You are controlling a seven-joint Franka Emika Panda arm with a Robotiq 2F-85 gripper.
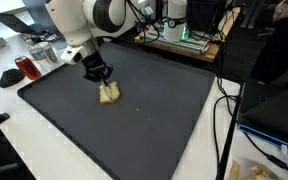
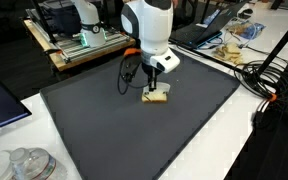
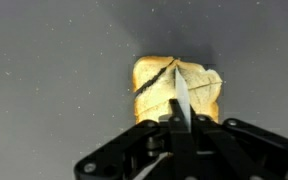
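On the dark grey mat (image 1: 159,130), off its middle and toward the edge the arm reaches in from, sits a small tan chunk (image 1: 108,94). It looks kind of like a bit of bread or a soft sponge, and honestly I can't tell which. It lies flat on the mat in both exterior views.

The white arm (image 1: 94,15) bends down over that part of the mat with its black jaws pointing straight at the chunk. From the wrist view the jaws are closed on one thin blade, with no gap that I can see. The blade's tip lands right on the chunk (image 3: 152,92), about where a crease runs across its top. Whether it has actually cut into the chunk I can't tell; it's touching it for sure.

The mat covers most of a white counter (image 2: 234,150). Off one mat corner in an exterior view there's a reddish thing (image 1: 24,68), well apart from the chunk. Black cables (image 1: 224,120) trail along the counter just past the mat's long side. Beyond the mat's far edge there's a wooden board with electronics (image 2: 79,45), and past another corner a yellowish heap (image 2: 229,45). Near the closest mat corner there are some clear glass pieces (image 2: 29,165).
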